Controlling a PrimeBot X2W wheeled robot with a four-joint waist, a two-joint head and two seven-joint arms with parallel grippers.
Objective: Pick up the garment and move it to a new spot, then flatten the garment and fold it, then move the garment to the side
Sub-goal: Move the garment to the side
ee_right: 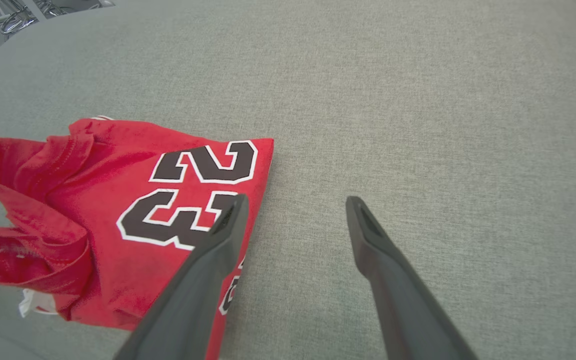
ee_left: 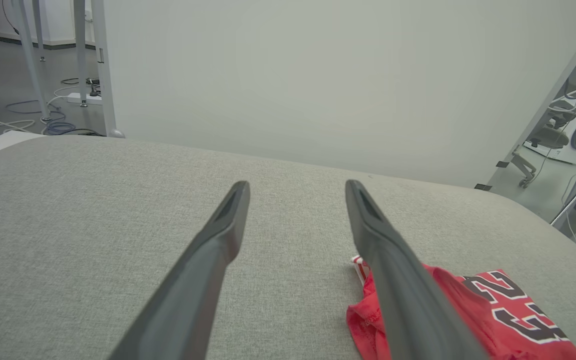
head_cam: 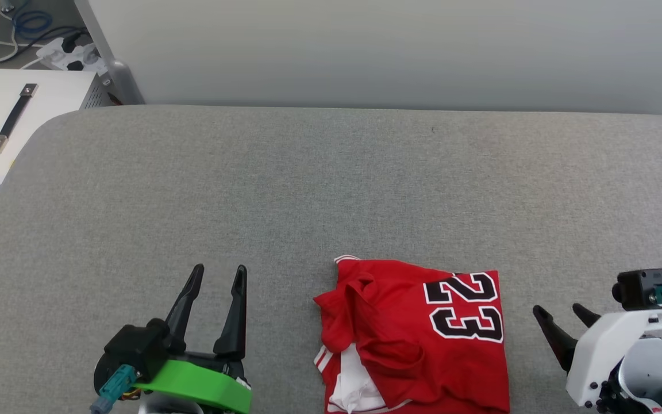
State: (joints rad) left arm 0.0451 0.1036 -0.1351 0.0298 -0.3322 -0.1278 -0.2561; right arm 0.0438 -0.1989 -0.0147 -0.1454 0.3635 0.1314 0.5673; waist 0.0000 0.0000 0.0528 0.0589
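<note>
The garment is a red shirt with a black "23", lying loosely bunched on the grey table near its front edge, a white sleeve showing at its lower left. My left gripper stands open to the left of the garment, apart from it, nothing between its fingers. At the lower right my right gripper is open too, just right of the garment's edge. In the left wrist view the garment lies behind the right finger of the left gripper. The right wrist view has the garment left of the open right gripper.
A white box with a black handle stands off the table's left end, with cables and a power strip on the floor behind it. A pale wall runs along the table's far edge. Bare grey cloth stretches from the garment to the wall.
</note>
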